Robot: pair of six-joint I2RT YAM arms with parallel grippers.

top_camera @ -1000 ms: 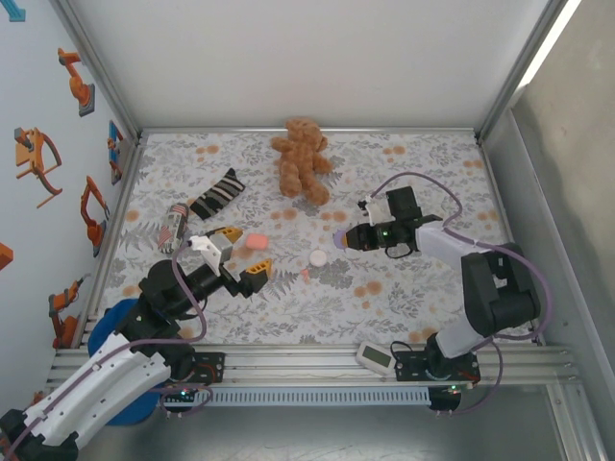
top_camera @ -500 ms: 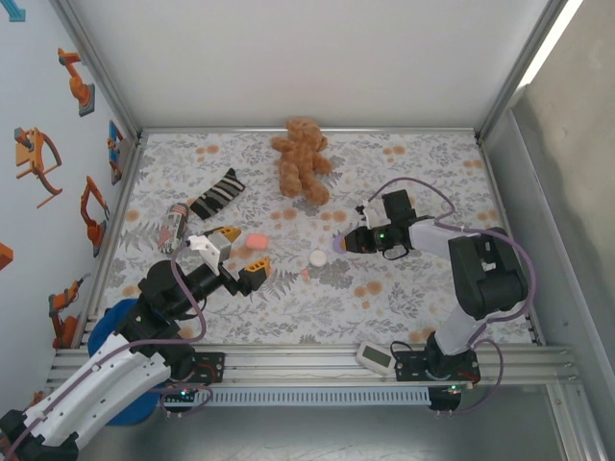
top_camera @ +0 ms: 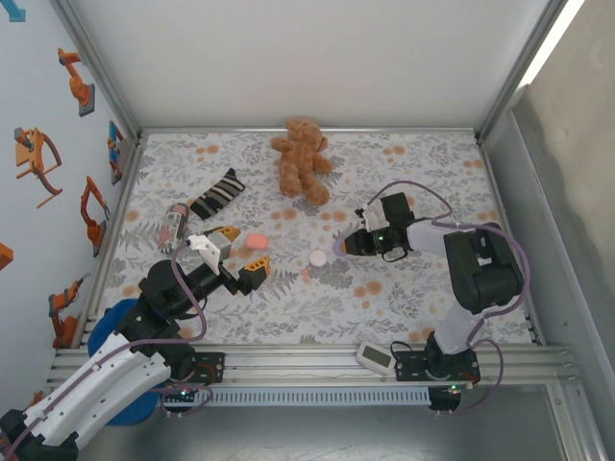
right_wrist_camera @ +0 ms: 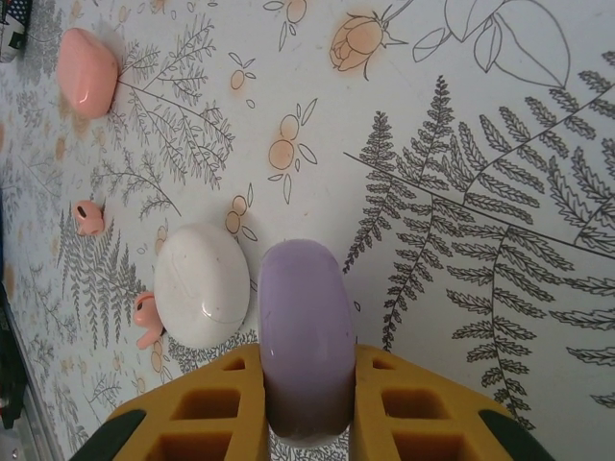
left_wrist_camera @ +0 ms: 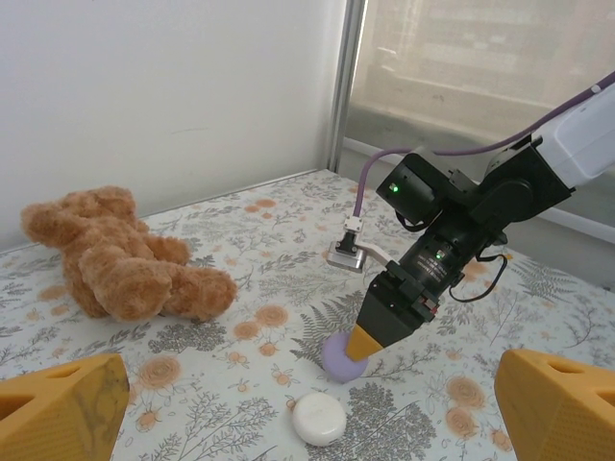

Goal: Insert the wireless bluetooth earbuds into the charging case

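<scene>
Your right gripper [right_wrist_camera: 307, 363] is nearly closed, its yellow fingers [right_wrist_camera: 219, 403] clamped on either side of the lilac case [right_wrist_camera: 303, 312]. The case stands on edge between them, low at the floral mat [right_wrist_camera: 500, 144]; in the left wrist view it appears to touch the mat. Just beside the lilac case lies the white case [right_wrist_camera: 202, 284], flat on the mat and shut. The earbuds you want are close by. One salmon-pink earbud [right_wrist_camera: 145, 320] sits against the white case's edge on the side away from the lilac case. A second salmon-pink earbud [right_wrist_camera: 87, 217] lies loose on the mat between the white case and the pink case [right_wrist_camera: 86, 72]. From the top camera, all of this sits around the middle of the mat, with the right arm reaching in from the right. Your left gripper [top_camera: 242, 252] is spread wide and holds nothing. The pink case lies on the mat, well below its fingers and not touching them. Farther back on the mat a teddy bear [top_camera: 303, 158] lies near the rear edge, and a striped sock [top_camera: 218, 194] lies toward the left.
</scene>
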